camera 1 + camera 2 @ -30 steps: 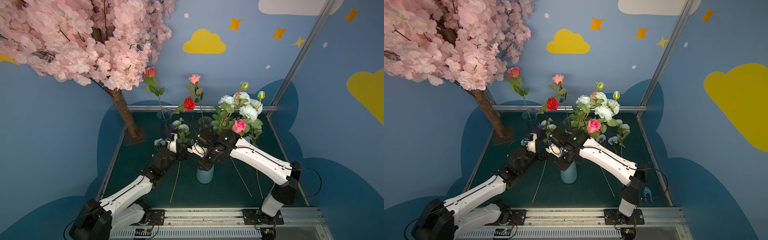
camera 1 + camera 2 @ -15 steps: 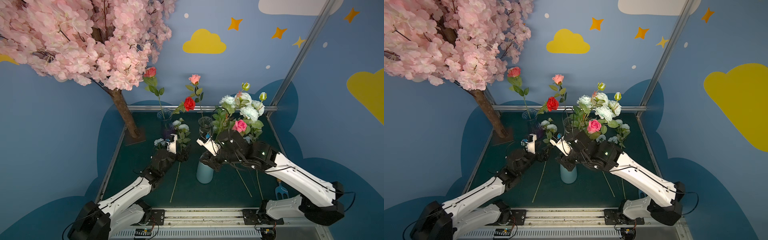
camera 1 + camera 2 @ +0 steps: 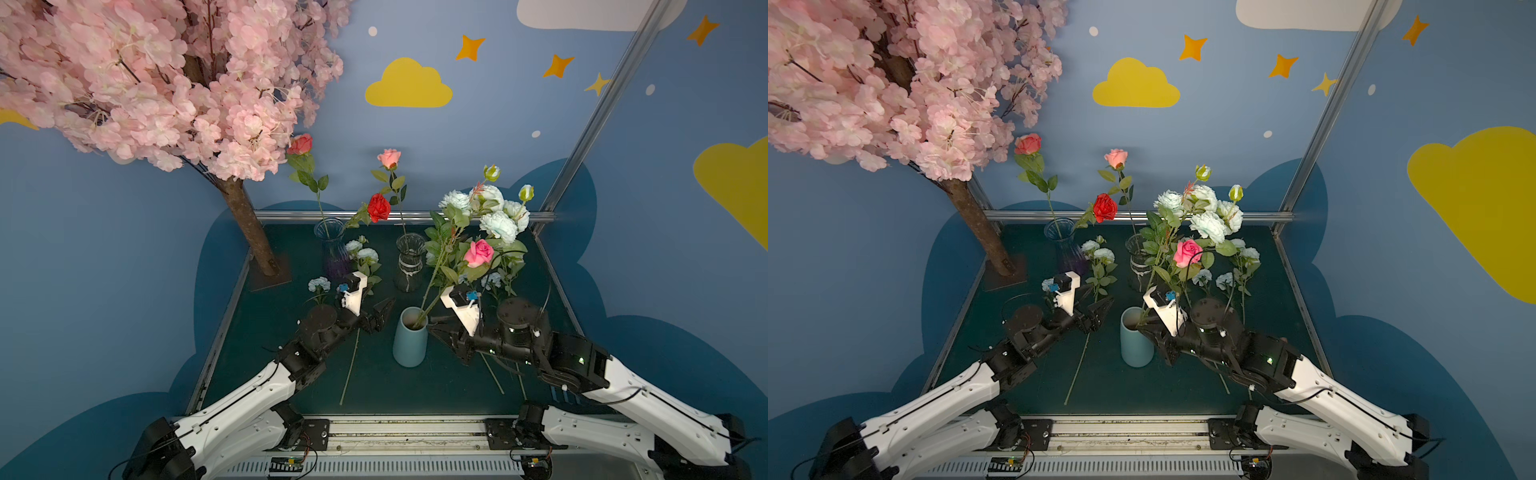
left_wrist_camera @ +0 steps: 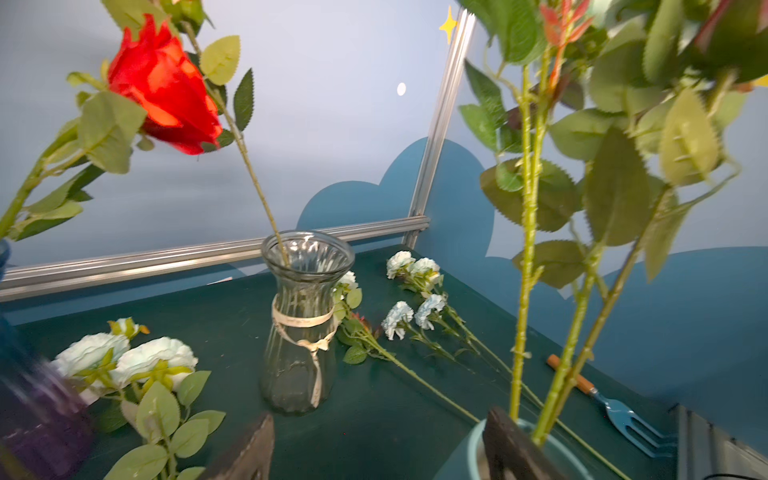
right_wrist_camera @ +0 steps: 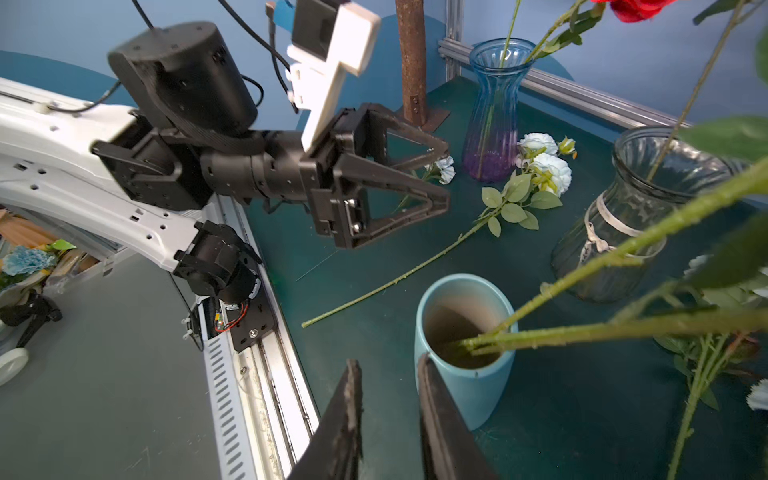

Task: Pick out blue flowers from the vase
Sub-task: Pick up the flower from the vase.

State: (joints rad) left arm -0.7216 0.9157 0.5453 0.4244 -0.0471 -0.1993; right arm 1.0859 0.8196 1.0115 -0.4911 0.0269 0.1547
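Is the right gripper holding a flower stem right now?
No. In the right wrist view the right gripper has nothing between its fingers, beside the blue vase, with the stems off to the side.

Light blue vase [image 3: 409, 341]; pale blue-white blooms [image 3: 497, 220] at twelve o'clock; hot pink rose [image 3: 478, 252]; red rose [image 3: 378, 207]; dark green tabletop [image 3: 374, 386]; ribbed clear glass vase [image 3: 409, 261].

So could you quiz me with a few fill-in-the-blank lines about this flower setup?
1. The pink rose stands in the light ____ vase.
2. The clear glass vase holds ____ stem.
3. The left gripper fingers stand ____, holding nothing.
4. A blue garden ____ lies on the table near the right edge.

Missing words: blue; one; open; fork
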